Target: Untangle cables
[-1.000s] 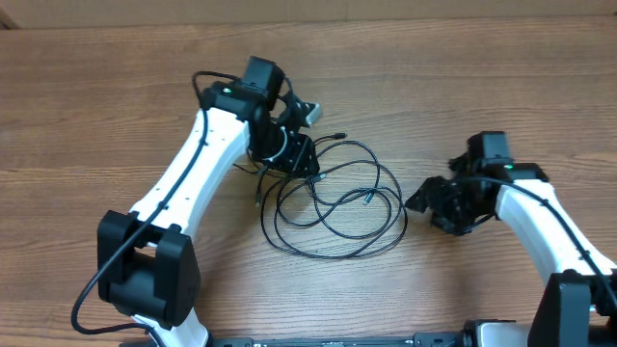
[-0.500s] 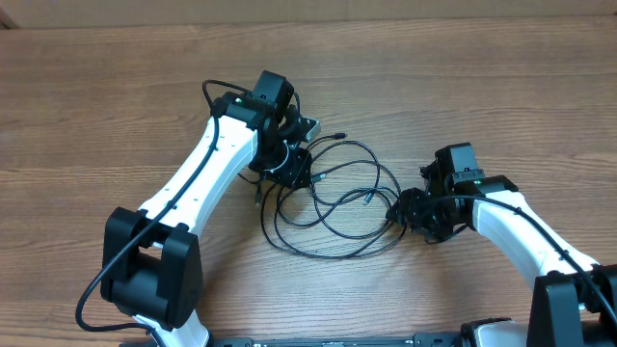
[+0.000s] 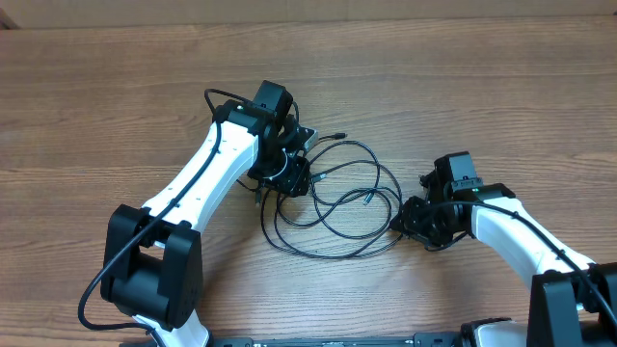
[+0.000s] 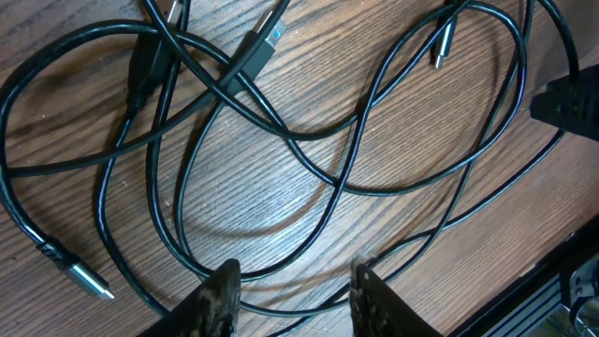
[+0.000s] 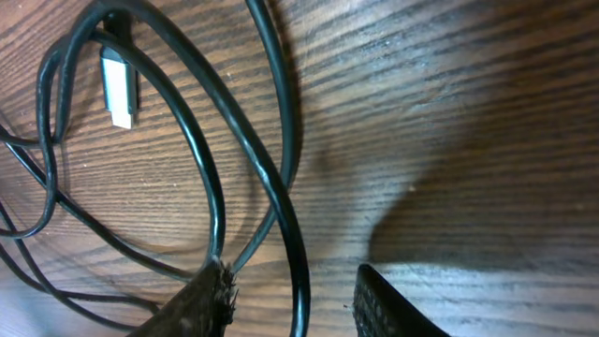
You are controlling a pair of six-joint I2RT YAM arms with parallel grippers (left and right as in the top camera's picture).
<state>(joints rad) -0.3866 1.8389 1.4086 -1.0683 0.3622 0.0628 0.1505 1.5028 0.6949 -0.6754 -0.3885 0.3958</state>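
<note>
Overhead, we see the cables [image 3: 339, 199] looped over one another at the middle of the table [image 3: 501, 87]. Our right gripper [image 5: 292, 298] straddles one strand, jaws apart; our left gripper [image 4: 296, 292] hangs open over the tangle. Pulling that strand while others cross it could cinch a knot, we judge.

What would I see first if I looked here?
The messy loops of thin black cables in the middle of the wooden table. Two white arms reach in: the left gripper sits at the tangle's upper left edge, the right gripper at its right edge, with one strand between its open fingers.
</note>
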